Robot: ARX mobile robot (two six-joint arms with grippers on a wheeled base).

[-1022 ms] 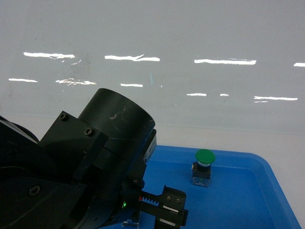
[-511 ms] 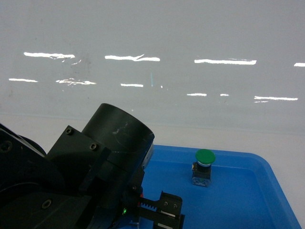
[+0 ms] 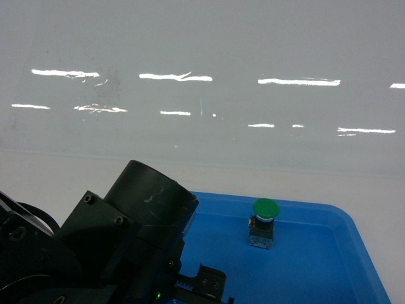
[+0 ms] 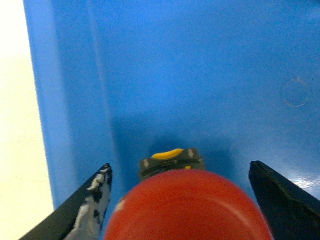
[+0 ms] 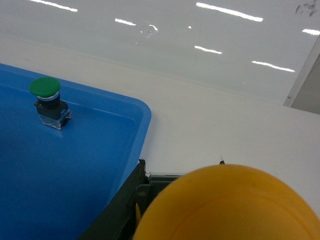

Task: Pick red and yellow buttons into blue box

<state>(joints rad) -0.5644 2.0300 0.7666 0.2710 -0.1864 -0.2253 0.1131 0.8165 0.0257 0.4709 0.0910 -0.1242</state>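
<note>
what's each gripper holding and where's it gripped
Left gripper: open around the red button, not gripping. Right: yellow button fills its view close up, apparently held; grip point hidden.

Beneath my left pincer (image 4: 180, 200) the blue tray (image 4: 200, 75) looks smooth, slightly glossy plastic. The red button (image 4: 187, 207) cap between its fingers is smooth, satin plastic. My desk (image 5: 225, 120) is matte white.

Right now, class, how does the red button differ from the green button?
The red button has a red cap; the green button has a green one. The red button lies between the fingers of the left gripper, while the green button stands upright and alone in the blue tray, with no gripper at it. Both have a round domed cap on a dark base.
</note>
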